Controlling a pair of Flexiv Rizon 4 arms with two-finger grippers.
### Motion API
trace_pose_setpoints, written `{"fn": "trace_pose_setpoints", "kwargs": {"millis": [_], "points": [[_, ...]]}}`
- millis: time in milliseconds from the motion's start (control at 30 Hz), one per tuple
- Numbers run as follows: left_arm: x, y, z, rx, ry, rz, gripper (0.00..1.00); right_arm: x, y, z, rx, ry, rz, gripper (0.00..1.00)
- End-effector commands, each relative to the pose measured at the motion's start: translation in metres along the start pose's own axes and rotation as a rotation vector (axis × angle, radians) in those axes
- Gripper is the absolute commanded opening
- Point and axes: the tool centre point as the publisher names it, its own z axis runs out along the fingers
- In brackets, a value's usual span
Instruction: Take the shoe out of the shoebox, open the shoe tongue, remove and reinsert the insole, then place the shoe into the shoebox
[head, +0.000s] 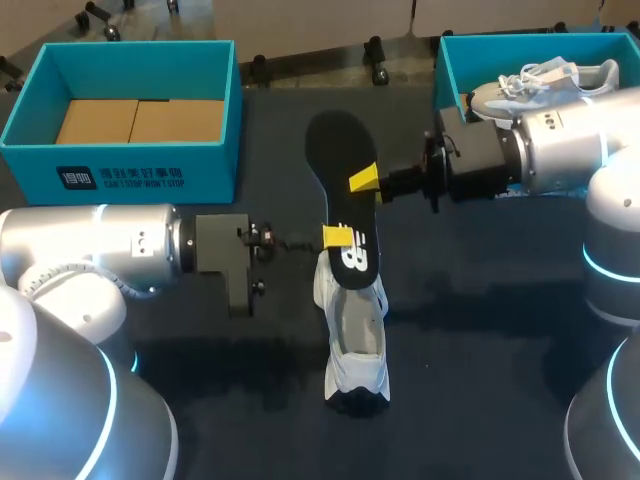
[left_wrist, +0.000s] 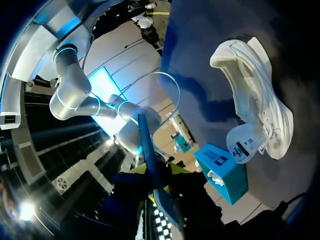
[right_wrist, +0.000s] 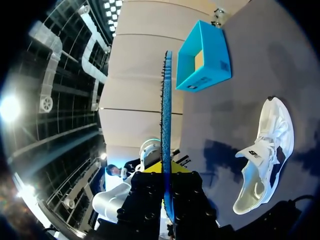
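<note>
Head view is showing the dark table (head: 480, 330) spreading under everything, with the left arm (head: 90, 250) coming in from one side and the right arm (head: 570, 150) from the other. An open teal shoebox (head: 130, 170) is sitting at the far left corner with brown cardboard lying in it. A second teal shoebox (head: 450, 70) is sitting at the far right corner, holding a pale shoe (head: 540, 85).

The white shoe (head: 357, 340) is resting on its sole on the bare table between the arms, outside both boxes, its opening facing up. The black insole (head: 340, 160) is hanging over it, out of the shoe, with its near end overlapping the shoe's far end in this view.

The left gripper (head: 338, 238) is pinching the insole near that lower end, its fingers closed from both faces. The right gripper (head: 365, 180) is clamping the insole's edge around the middle in the same way.

Each wrist view is showing the insole edge-on, as a thin blue strip running out from between the closed yellow tips, with the white shoe lying beside it on the table.
</note>
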Motion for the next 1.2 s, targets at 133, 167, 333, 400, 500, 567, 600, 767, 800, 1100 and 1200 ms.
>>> {"fn": "trace_pose_setpoints", "kwargs": {"millis": [133, 167, 333, 400, 500, 567, 600, 767, 800, 1100, 1200], "points": [[-0.004, 0.009, -0.034, 0.055, 0.058, -0.003, 1.0, -0.005, -0.007, 0.001, -0.022, 0.002, -0.004, 0.0], [-0.005, 0.011, -0.04, 0.067, 0.079, -0.011, 1.0, -0.006, -0.007, 0.001, -0.024, 0.002, -0.005, 0.0], [-0.005, 0.023, -0.057, 0.131, 0.174, -0.034, 1.0, -0.013, -0.007, 0.002, -0.023, 0.0, 0.001, 0.0], [-0.005, 0.03, -0.062, 0.162, 0.233, -0.056, 1.0, -0.016, -0.006, 0.003, -0.022, 0.001, -0.001, 0.0], [-0.005, 0.041, -0.067, 0.248, 0.307, -0.108, 1.0, -0.019, -0.005, 0.003, -0.03, 0.0, -0.007, 0.0], [-0.008, 0.046, -0.068, 0.284, 0.317, -0.06, 1.0, -0.02, -0.005, 0.003, -0.033, -0.002, -0.004, 0.0], [-0.008, 0.046, -0.068, 0.284, 0.317, -0.06, 1.0, -0.02, -0.005, 0.003, -0.033, -0.002, -0.004, 0.0], [-0.008, 0.046, -0.068, 0.284, 0.317, -0.06, 1.0, -0.02, -0.005, 0.003, -0.033, -0.002, -0.004, 0.0], [-0.008, 0.046, -0.068, 0.284, 0.317, -0.06, 1.0, -0.02, -0.005, 0.003, -0.033, -0.002, -0.004, 0.0], [-0.013, 0.058, -0.068, 0.269, 0.426, -0.063, 1.0, -0.023, -0.007, 0.005, -0.039, -0.007, 0.015, 0.0], [-0.014, 0.073, -0.066, 0.258, 0.573, -0.053, 1.0, -0.032, -0.009, 0.005, -0.038, -0.008, 0.036, 0.0]]}}
